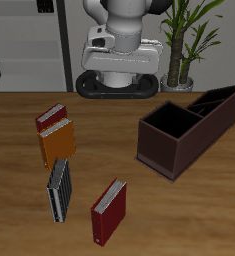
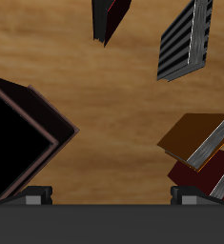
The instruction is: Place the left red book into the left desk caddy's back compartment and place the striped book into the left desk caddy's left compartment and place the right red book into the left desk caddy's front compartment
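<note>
Frame edges crop the left desk caddy and striped book in the wrist view.

White robot body, black base

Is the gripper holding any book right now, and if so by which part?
Nothing is held. The gripper is open above bare table, its fingertips apart with nothing between them.
</note>
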